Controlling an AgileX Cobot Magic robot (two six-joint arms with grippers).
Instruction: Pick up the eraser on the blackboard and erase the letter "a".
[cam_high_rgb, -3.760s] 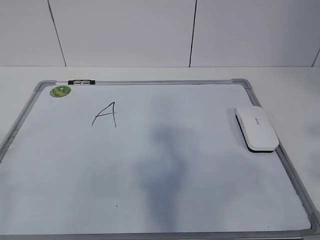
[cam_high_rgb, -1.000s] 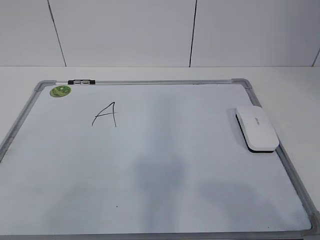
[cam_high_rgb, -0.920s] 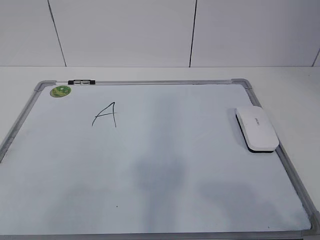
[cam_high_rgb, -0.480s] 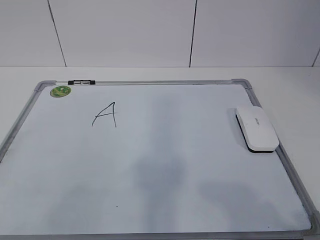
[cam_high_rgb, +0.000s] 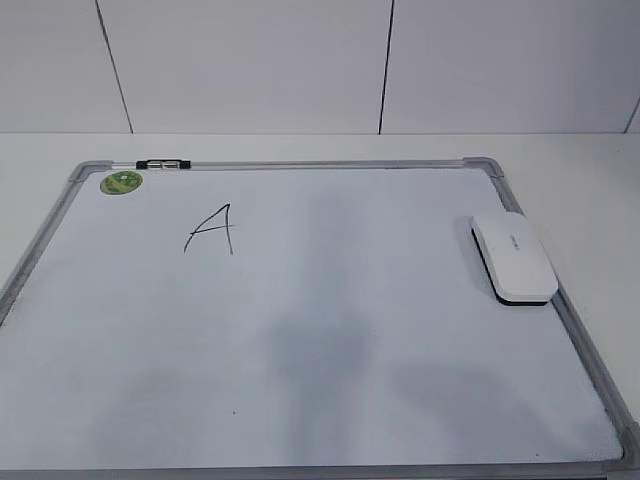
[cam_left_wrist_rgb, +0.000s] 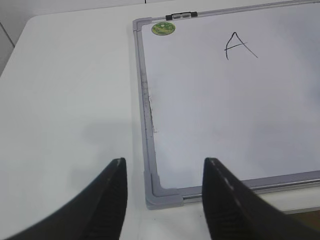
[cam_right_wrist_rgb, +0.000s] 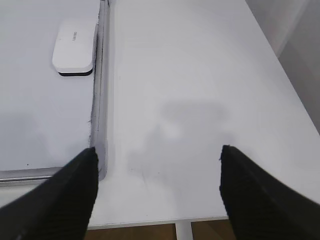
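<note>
Still, the eraser (cam_high_rgb: 513, 257) lies unmoved on the blackboard (cam_high_rgb: 300, 330).

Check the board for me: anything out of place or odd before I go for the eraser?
One mismatch: the only letter on the blackboard is an angular capital "A", with no lowercase "a" in sight. There is also a tiny dark speck near the front edge. The eraser lies flat by the right frame, undamaged.
</note>
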